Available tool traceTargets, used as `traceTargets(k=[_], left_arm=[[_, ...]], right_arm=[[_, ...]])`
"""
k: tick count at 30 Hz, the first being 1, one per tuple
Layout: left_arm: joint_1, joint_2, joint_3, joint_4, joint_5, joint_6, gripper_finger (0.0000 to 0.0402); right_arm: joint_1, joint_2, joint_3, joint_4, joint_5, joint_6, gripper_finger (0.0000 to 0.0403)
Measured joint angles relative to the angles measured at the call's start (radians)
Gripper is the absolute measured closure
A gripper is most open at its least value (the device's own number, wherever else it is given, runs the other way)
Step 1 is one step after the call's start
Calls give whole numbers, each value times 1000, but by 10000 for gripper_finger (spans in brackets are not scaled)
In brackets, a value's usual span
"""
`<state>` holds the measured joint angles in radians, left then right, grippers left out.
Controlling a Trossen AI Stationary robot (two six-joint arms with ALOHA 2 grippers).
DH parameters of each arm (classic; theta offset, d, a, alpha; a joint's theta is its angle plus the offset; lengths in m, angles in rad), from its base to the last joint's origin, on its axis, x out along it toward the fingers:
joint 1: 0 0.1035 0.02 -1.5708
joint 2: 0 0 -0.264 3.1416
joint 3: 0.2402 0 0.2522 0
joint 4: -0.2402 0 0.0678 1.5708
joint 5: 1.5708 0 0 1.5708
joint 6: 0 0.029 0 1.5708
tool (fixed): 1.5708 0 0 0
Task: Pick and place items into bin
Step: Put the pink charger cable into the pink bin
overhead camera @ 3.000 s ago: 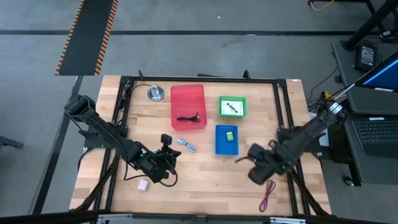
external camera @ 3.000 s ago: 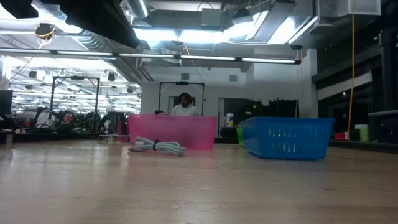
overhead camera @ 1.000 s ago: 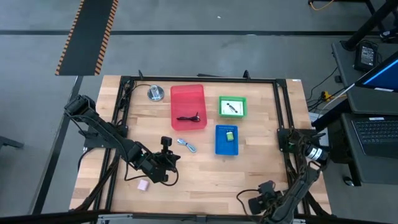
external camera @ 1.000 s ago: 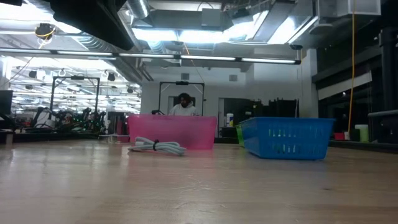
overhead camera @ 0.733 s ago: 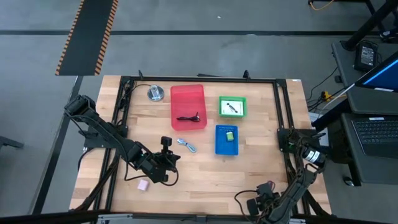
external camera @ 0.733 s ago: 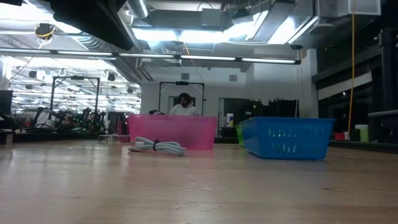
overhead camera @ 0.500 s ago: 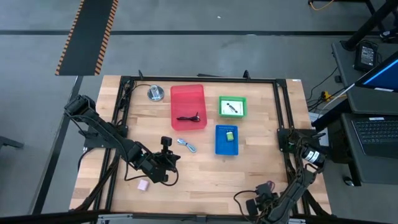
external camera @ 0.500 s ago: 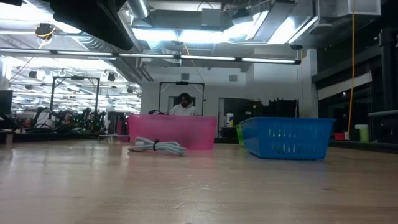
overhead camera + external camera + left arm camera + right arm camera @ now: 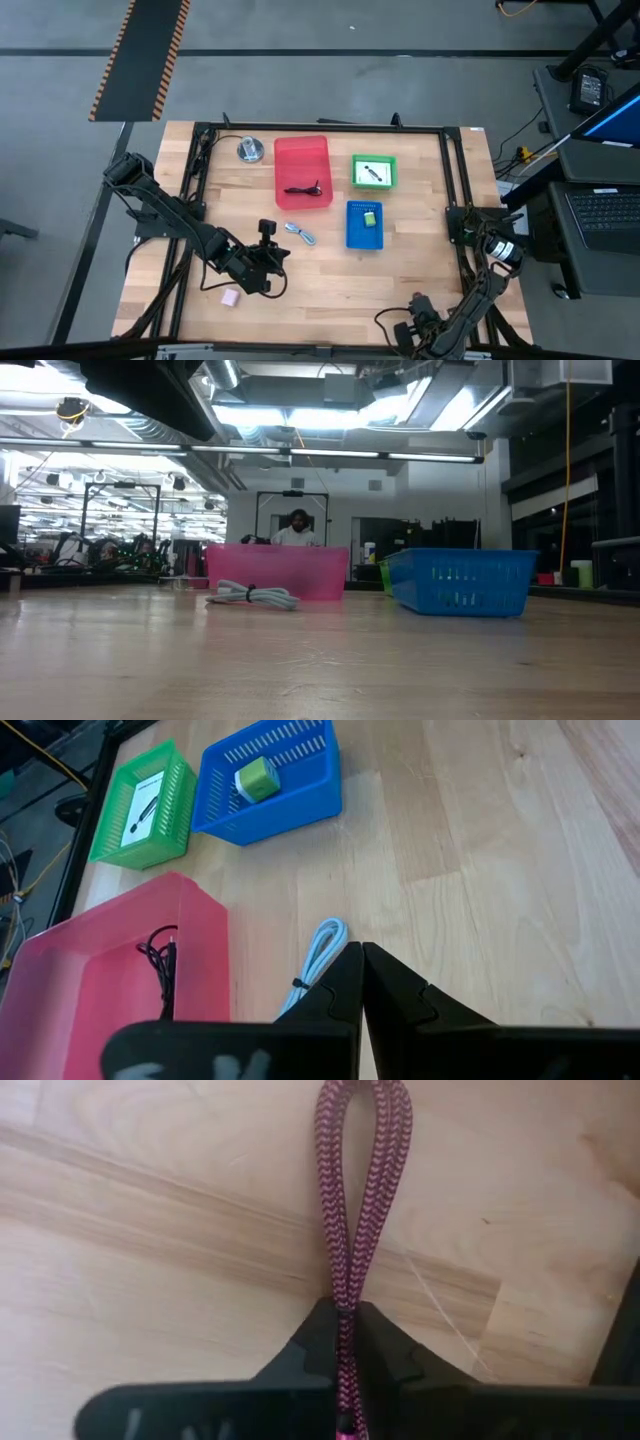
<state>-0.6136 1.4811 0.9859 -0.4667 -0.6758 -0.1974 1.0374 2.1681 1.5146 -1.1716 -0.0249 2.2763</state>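
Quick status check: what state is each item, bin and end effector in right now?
Right end effector: shut on dark red cord.
Left end effector: shut, empty.
Silvery-blue cable: loose on table.
Pink cube: loose on table.
Red bin: holds a black cable.
Blue bin: holds green piece.
Green bin: holds white card.

Right end effector [image 9: 345, 1342] pinched on dark red cord [image 9: 352, 1190], wooden table [image 9: 150, 1230].

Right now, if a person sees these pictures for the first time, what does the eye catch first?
The right gripper is shut on the dark red cord at the table's near right edge. Three bright bins sit mid-table: red bin, green bin, blue bin. The left gripper rests shut beside a silvery-blue cable.
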Motion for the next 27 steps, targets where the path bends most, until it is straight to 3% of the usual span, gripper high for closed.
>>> traceTargets(k=[8,16,27], left_arm=[[-1,0,0,-1,0,16,400],[-1,0,0,-18,0,49,400],[-1,0,0,-61,11,88,401]], right_arm=[[3,-28,-3,-8,66,-30,401],[1,-125,-3,-93,328,-111,402],[-29,-188,-2,-191,602,-288,403]])
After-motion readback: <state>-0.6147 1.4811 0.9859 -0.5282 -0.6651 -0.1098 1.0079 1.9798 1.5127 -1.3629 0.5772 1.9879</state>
